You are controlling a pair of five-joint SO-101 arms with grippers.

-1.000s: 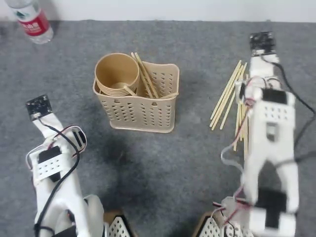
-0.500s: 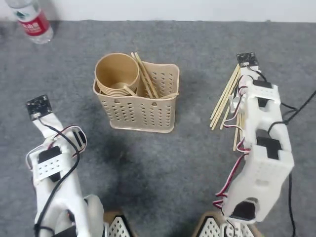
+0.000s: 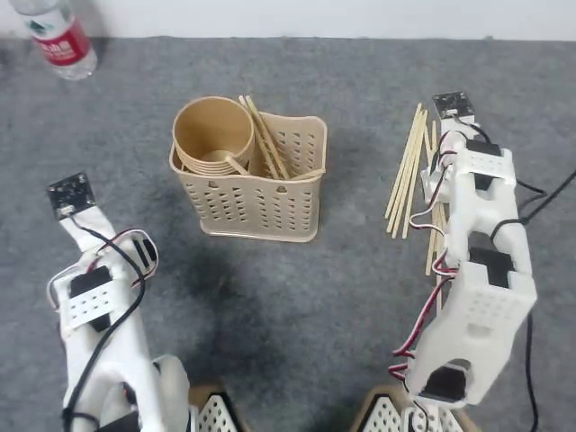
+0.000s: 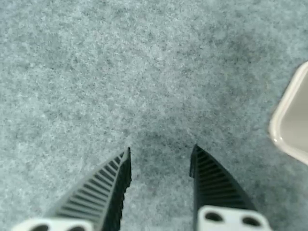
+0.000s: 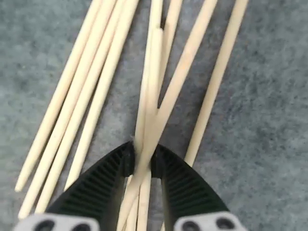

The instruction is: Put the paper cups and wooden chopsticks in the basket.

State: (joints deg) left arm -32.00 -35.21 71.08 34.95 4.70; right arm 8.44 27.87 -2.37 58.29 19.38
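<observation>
Red label [image 3: 64,44] on the plastic bottle [image 3: 43,16] — pale print on it, too small to read. No legible text elsewhere.

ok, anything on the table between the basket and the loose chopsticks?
Nothing. In the high view, the stretch from the basket to the loose chopsticks is bare grey carpet.

The right arm [image 3: 481,225] drops low over the chopsticks [image 3: 407,171] lying at 3 o'clock from the basket [image 3: 261,202]. Their far tips swing toward 11 o'clock, the bundle lying straighter, and the right gripper [image 5: 142,161] now pinches a few.
</observation>
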